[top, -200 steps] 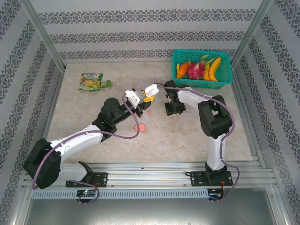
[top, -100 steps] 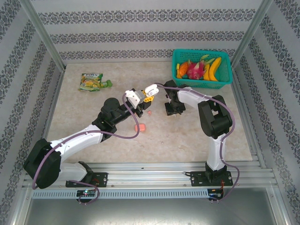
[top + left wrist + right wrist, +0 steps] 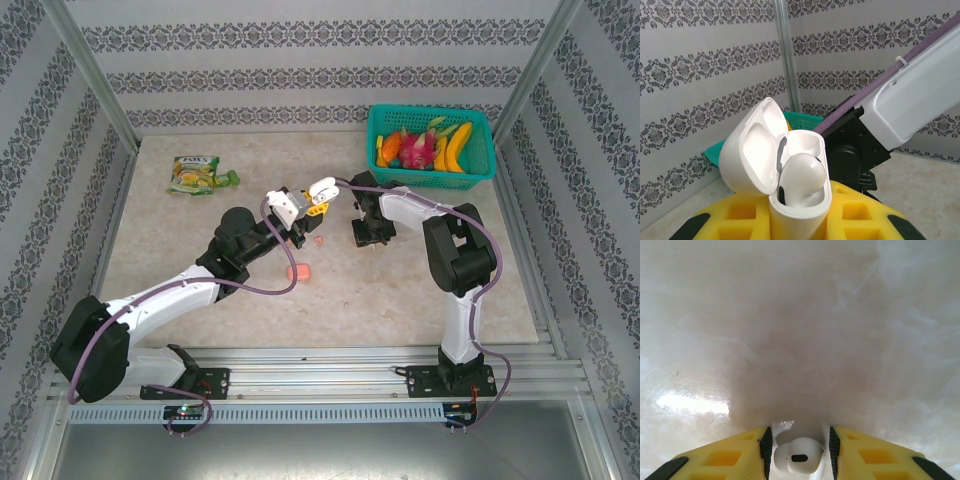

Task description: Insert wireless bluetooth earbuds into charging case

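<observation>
White earbud (image 3: 800, 454) between right claw's (image 3: 799, 440) fingers; left claw (image 3: 798, 225) grips open case (image 3: 790, 170).

The left arm (image 3: 170, 295) is stretched from its base at the near left, high over the table, toward the middle. Its forearm is angled far and right, and its wrist is raised. The left gripper (image 3: 306, 205) is closed on an open white charging case (image 3: 790, 175), which is clamped upright between the yellow fingers (image 3: 740, 220).

The right arm (image 3: 455, 260) is raised from its base at the near right, folded at the elbow and carried left toward the middle. Its wrist is bent so that the right gripper (image 3: 366, 238) is pointed straight down at the table. Its jaws are held partly apart, and a white earbud (image 3: 796, 456) is straddled, with a narrow gap seen on each side.
</observation>
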Robot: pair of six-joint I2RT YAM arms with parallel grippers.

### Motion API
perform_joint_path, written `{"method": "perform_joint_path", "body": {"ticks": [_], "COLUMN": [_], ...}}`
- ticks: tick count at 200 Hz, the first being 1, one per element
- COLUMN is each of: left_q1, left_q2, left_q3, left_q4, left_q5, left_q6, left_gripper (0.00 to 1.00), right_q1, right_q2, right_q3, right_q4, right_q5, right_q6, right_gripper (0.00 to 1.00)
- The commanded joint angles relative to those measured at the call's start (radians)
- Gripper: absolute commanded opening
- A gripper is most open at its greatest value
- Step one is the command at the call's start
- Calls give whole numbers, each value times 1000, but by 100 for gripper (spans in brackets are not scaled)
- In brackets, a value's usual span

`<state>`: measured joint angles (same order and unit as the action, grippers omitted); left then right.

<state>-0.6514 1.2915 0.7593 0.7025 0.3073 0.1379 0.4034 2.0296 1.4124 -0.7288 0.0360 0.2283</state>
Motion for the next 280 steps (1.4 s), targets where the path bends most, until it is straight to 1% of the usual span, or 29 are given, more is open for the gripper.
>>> {"method": "perform_joint_path", "body": {"ticks": [1, 112, 166, 219, 280], "left_q1": [13, 12, 13, 12, 13], "left_q2": [-8, 0, -1, -2, 6], "left_q3": [32, 33, 28, 25, 34], "left_q4": [12, 14, 17, 18, 3], "left_q5": [18, 22, 20, 18, 44], "left_q6": [-17, -21, -15, -4, 17], "left_gripper": [0, 0, 0, 0, 0], "right_q1": [1, -3, -5, -11, -9], "right_q2": [-21, -57, -138, -284, -585], "right_q3": [-29, -62, -115, -181, -222], "right_q4": [-26, -4, 71, 145, 223], "right_q5": [1, -8, -12, 11, 83], "right_q6": [-10, 3, 57, 121, 140], "right_gripper": [38, 31, 26, 25, 24]}}
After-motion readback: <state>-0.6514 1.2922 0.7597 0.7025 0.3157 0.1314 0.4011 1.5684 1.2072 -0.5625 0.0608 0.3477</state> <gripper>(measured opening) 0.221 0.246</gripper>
